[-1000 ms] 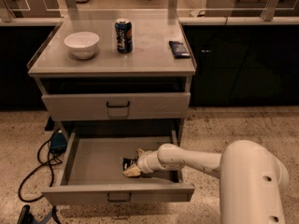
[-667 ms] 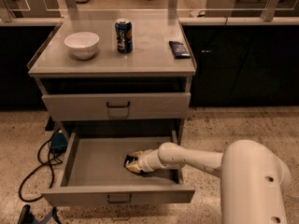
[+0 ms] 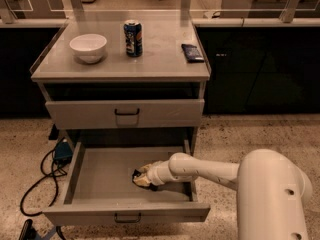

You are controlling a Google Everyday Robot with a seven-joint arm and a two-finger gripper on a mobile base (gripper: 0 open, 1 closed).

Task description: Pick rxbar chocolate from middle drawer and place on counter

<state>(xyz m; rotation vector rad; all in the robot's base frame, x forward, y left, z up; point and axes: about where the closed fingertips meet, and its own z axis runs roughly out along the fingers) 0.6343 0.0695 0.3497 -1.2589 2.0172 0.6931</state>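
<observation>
A white robot arm (image 3: 260,189) fills the lower right corner, bulky and rounded there. It narrows as it stretches left into an open drawer.

A speckled floor (image 3: 240,134) runs beneath a grey cabinet that stands at centre. The cabinet's top is the counter (image 3: 160,59), pale and smooth, with low raised edges at the sides and back.

The middle drawer (image 3: 105,174) is pulled fully out towards the viewer. It is a wide, shallow grey tray with a low front panel and a small dark handle. Above it, the upper drawer (image 3: 165,113) is closed.

A black cable (image 3: 37,184) loops on the floor left of the open drawer.

On the counter, a white bowl (image 3: 88,47) sits at the left. A dark blue can (image 3: 133,38) stands upright just right of the bowl. A dark blue packet (image 3: 192,52) lies flat near the right edge, well apart from the can.

The gripper (image 3: 142,178) is down inside the middle drawer, right of centre and close to the tray floor. It is closed.

The rxbar (image 3: 135,174) shows only as a small black shape at the gripper's tip, inside the drawer and touching or nearly touching the gripper.
</observation>
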